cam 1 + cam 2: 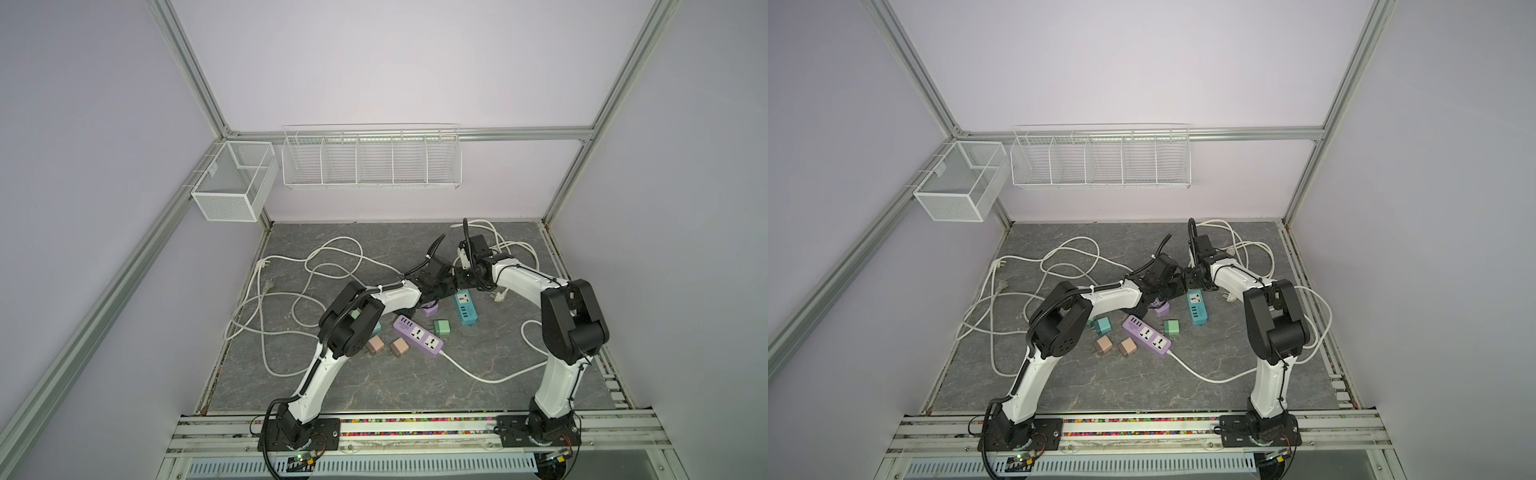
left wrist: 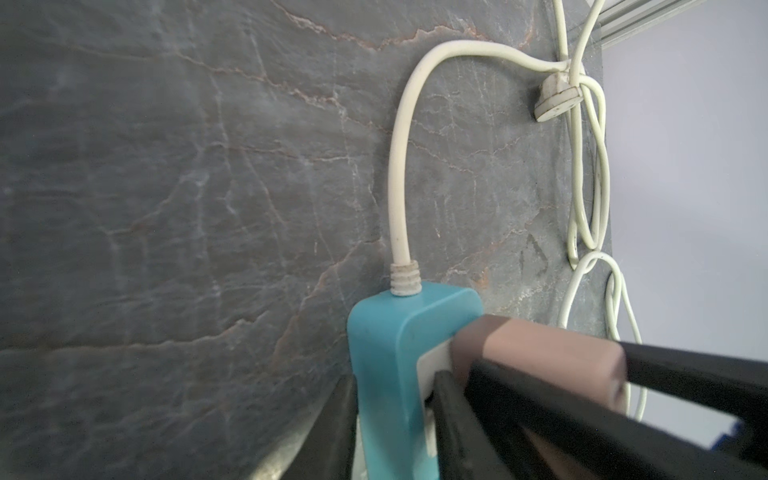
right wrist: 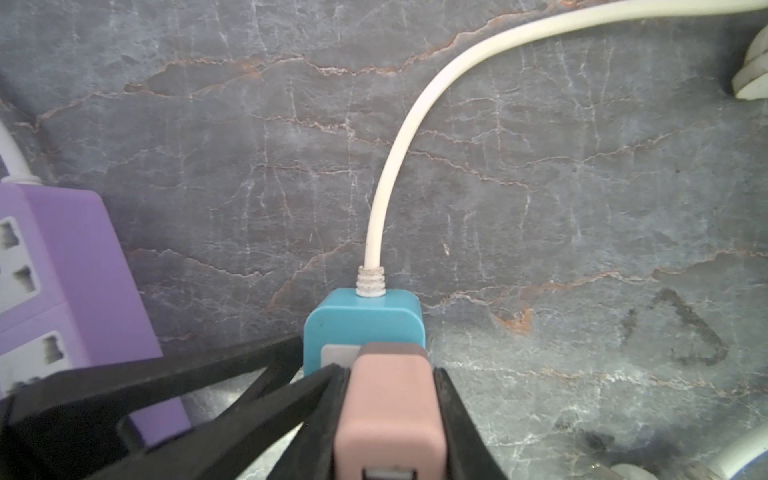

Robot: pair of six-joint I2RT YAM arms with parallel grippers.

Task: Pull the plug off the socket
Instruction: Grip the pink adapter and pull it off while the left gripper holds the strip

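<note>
- Clamping the pink plug (image 3: 388, 419) by its two sides, the right hand (image 3: 388, 374) is gripping it narrowly. The plug is sitting seated in the end socket of the teal power strip (image 3: 361, 320), not yet out.
- The left hand (image 2: 390, 424) is closing narrowly on the strip's body just beside the plug, apparently bracing it against the table (image 3: 208, 166).
- The strip's white cord (image 3: 395, 166) is curving away across the table from the end nearest the plug.
- Risk: if the brace is slipping, the whole strip is likely to be lifting with the plug rather than releasing it. A pull that is tilting off the pin axis may be jamming the pins.
- Risk: the two hands are working almost in contact, so a sudden release may be knocking one into the other, or into the purple power strip (image 3: 62, 270) lying near.
- Containers: the mesh basket (image 1: 232, 187) and the divided wire rack (image 1: 372, 160) are hanging on the enclosure walls, well apart from the work. Both are showing nothing inside.
</note>
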